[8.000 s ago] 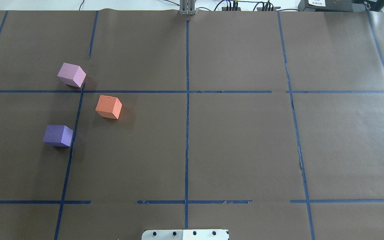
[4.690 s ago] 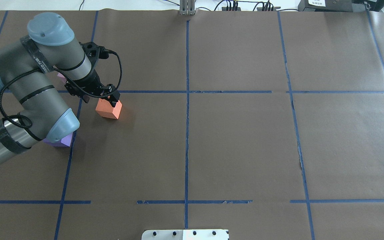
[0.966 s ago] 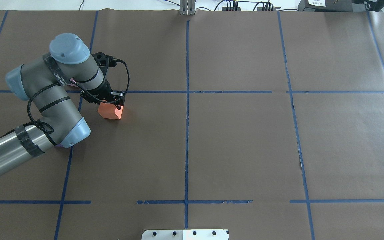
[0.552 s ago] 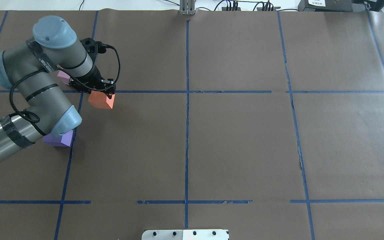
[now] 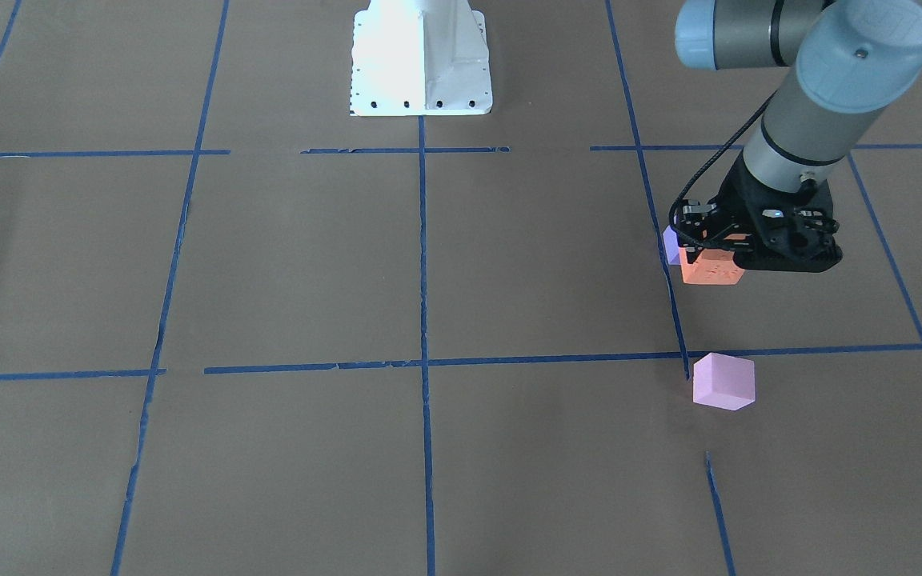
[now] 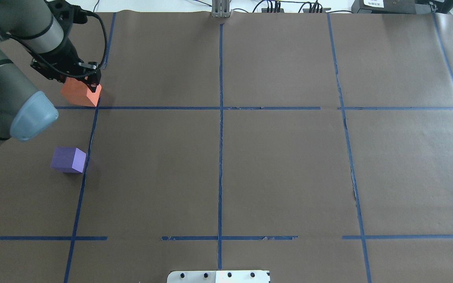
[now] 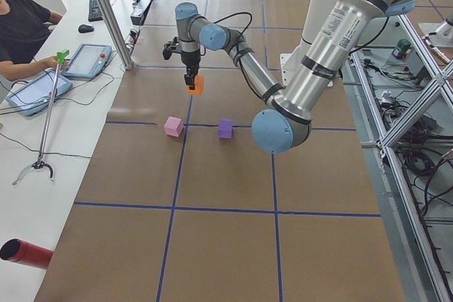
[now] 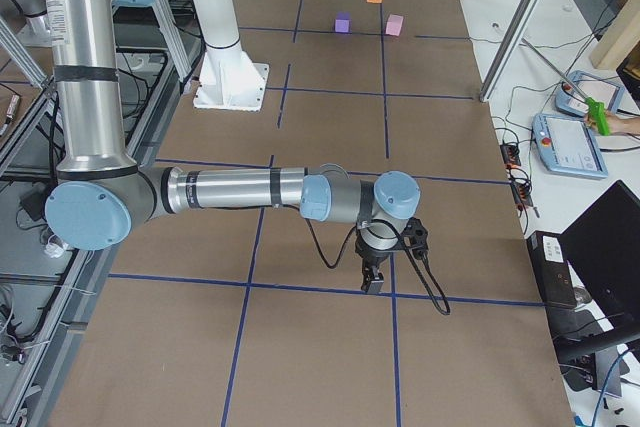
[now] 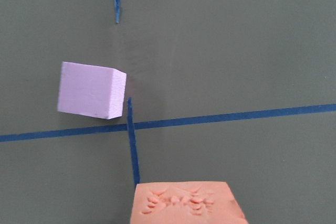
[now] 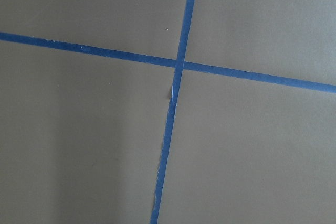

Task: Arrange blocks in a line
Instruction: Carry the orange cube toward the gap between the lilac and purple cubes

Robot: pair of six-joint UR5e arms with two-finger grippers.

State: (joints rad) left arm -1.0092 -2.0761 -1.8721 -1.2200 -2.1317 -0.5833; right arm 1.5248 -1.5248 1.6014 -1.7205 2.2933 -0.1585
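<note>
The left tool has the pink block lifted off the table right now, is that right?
Not quite. The left tool has the orange block lifted off the table, not the pink one. The pink block sits alone on the table, as the exterior front-facing view shows.

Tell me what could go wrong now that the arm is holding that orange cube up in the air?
The left gripper seems to pinch the orange block only near its top, so the soft-looking cube might slip or twist. The pink block lies on the table close by; a careless set-down could bump it out of place. The purple block sits close by too, so it could get bumped as well.
</note>
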